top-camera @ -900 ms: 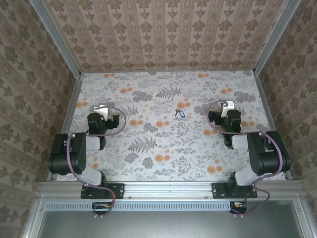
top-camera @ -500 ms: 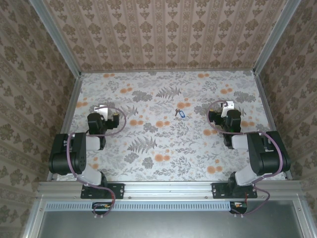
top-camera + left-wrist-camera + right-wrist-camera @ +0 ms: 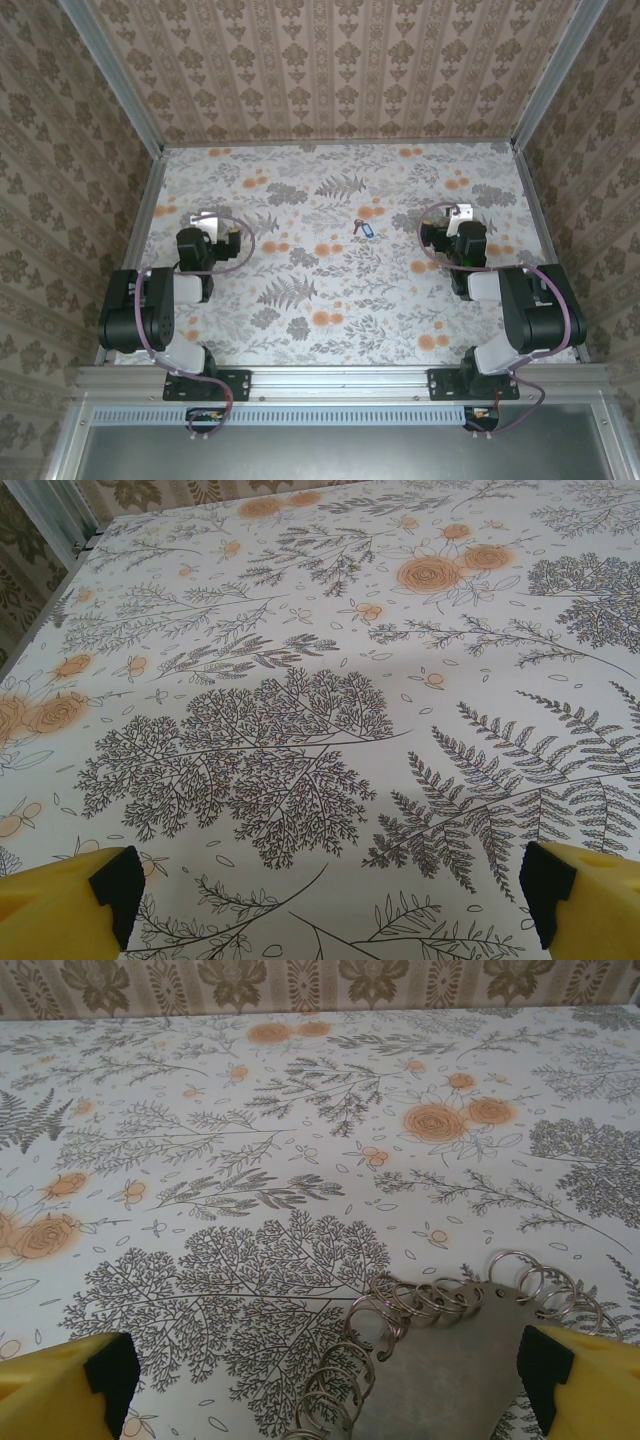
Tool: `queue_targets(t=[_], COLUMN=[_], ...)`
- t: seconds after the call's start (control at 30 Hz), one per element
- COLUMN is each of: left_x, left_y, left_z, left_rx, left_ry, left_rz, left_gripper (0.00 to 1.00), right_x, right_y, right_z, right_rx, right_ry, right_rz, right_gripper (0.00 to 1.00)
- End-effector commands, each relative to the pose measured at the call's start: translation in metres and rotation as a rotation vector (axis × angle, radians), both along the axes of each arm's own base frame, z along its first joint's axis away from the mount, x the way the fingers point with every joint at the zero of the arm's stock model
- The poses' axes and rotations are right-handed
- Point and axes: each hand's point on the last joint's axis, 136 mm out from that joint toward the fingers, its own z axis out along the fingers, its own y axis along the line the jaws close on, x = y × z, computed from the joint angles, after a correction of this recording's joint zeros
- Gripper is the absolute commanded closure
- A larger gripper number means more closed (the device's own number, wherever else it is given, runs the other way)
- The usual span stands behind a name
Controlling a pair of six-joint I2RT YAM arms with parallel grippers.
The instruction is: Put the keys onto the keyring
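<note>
The keys [image 3: 362, 228], one small blue tag with a dark metal bit, are lying flat near the middle of the flowered tablecloth [image 3: 300, 190]. They are sitting at 9 o'clock from my right gripper [image 3: 325, 1385] and 3 o'clock from my left gripper [image 3: 330, 905], well apart from both.

The keyring [image 3: 450, 1360], a grey metal plate edged with small wire rings [image 3: 440, 1298], is resting on the cloth below my right fingers. In the right wrist view it is lying toward 5 o'clock, just beside the right-hand finger [image 3: 585, 1375]; whether the two are touching I cannot tell.

I am holding both grippers spread wide, and neither is gripping anything.

The trouble I am expecting starts with size. The tag is about as big as my fingertips and is lying flush on the cloth, so a pinch coming down slightly off could skid it away or bunch the fabric instead. The dark metal part is also blending into the grey fern print, which is making aim harder.

The plate is loose. If I am closing on it unevenly, or swinging the right arm out toward 9 o'clock, a finger could nudge it and send it sliding or tipping. The rings are thin and crowded together, so threading could catch the wrong loop or simply push the plate along. If both arms were converging on the centre, my wrists could also be bumping each other.
</note>
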Motion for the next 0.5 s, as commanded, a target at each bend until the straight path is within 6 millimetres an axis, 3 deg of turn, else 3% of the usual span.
queue_targets(t=[0.0, 0.13, 0.27, 0.33, 0.4, 0.47], left_x=[0.01, 0.009, 0.004, 0.0, -0.007, -0.017], left_y=[-0.001, 0.008, 0.02, 0.022, 0.023, 0.025], left_z=[0.018, 0.019, 0.027, 0.042, 0.065, 0.094], left_rx=[-0.017, -0.022, -0.019, -0.005, -0.012, -0.072], left_ry=[-0.058, -0.066, -0.094, -0.086, -0.052, -0.028], left_rz=[0.007, 0.053, 0.132, 0.148, 0.186, 0.228], left_gripper=[0.0, 0.0, 0.0, 0.0, 0.0, 0.0], right_x=[-0.003, -0.015, -0.038, -0.049, -0.067, -0.071], right_y=[-0.021, -0.03, -0.044, -0.047, -0.044, -0.03], right_z=[0.018, 0.038, 0.096, 0.117, 0.124, 0.127], right_rx=[0.005, -0.001, 0.03, 0.115, 0.286, 0.379], right_ry=[-0.054, -0.094, -0.112, -0.107, -0.017, 0.011], right_rz=[-0.143, -0.201, -0.3, -0.342, -0.406, -0.353], right_gripper=[0.0, 0.0, 0.0, 0.0, 0.0, 0.0])
